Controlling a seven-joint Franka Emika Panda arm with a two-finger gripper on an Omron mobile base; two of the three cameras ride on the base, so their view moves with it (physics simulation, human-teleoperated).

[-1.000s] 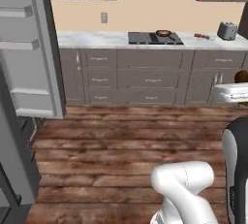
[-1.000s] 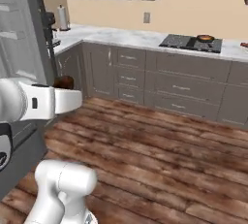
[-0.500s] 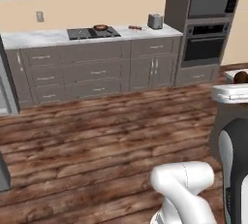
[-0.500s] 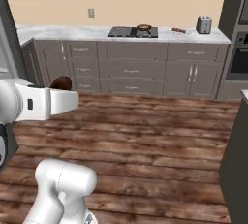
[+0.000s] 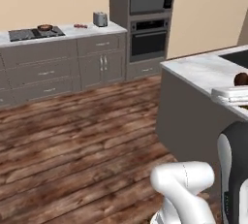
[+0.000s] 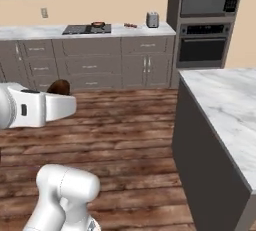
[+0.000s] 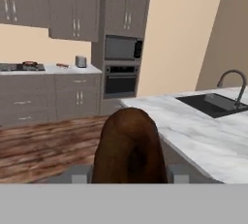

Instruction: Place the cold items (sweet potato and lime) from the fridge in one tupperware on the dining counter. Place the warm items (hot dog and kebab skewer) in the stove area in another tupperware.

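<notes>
Gripper [image 7: 128, 177]: closed on the sweet potato [image 7: 128, 145], which stands between the two fingers as a dark brown oblong lump, seen large in the hand view. In the right base view the sweet potato [image 6: 60, 87] shows as a brown lump just past the end of the white arm, held above the wooden floor [image 6: 125, 130]. In the left base view it [image 5: 240, 78] sits at the right edge, beyond the white hand.

Dining counter [image 7: 193, 131]: white marble slab with grey veins, to the right of the held sweet potato in the hand view; a black sink [image 7: 213, 104] with a curved tap [image 7: 231, 80] is set in its far part.

Stove area [image 6: 87, 29]: black cooktop in a pale counter over grey cabinets, along the far wall, well apart from the arm. A small dark pan [image 6: 98, 25] rests on it. A thin reddish item [image 6: 130, 25] lies on the counter between cooktop and toaster [image 6: 152, 20]; too small to tell what it is.

Wall oven [image 6: 206, 47] with microwave [image 6: 209, 0] above: right of the toaster.
</notes>
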